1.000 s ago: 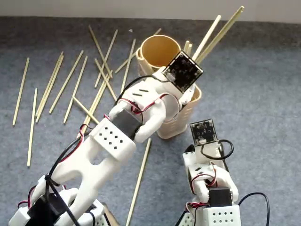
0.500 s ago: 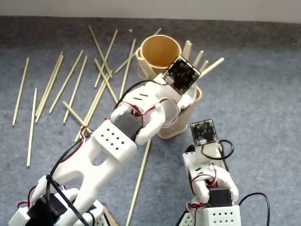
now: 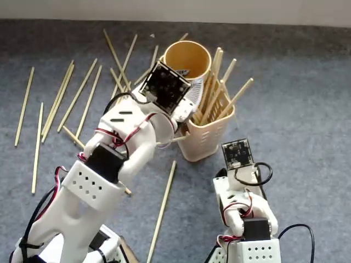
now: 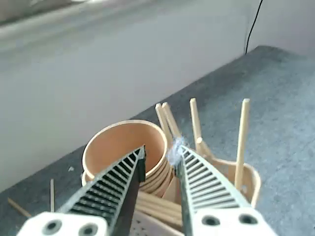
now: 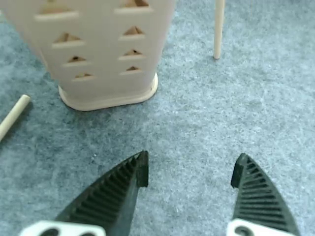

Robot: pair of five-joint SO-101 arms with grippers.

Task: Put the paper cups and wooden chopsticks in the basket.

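Observation:
The beige slotted basket stands mid-table with a stack of paper cups and several wooden chopsticks upright inside it. My left gripper hovers above the cups, slightly open and holding nothing, with the basket's chopsticks just beyond. Low over the carpet, my right gripper stands open and empty, a short way from the basket's foot. Several loose chopsticks lie on the carpet to the left.
One chopstick lies on the grey carpet between the two arms, its end near the basket's base. Another chopstick lies beside the basket. A pale wall runs behind the carpet.
The chopsticks that stuck out past the basket's far right have dropped into the basket. My left arm has swung left, off the basket's middle to above the cups. The right arm has stayed still.

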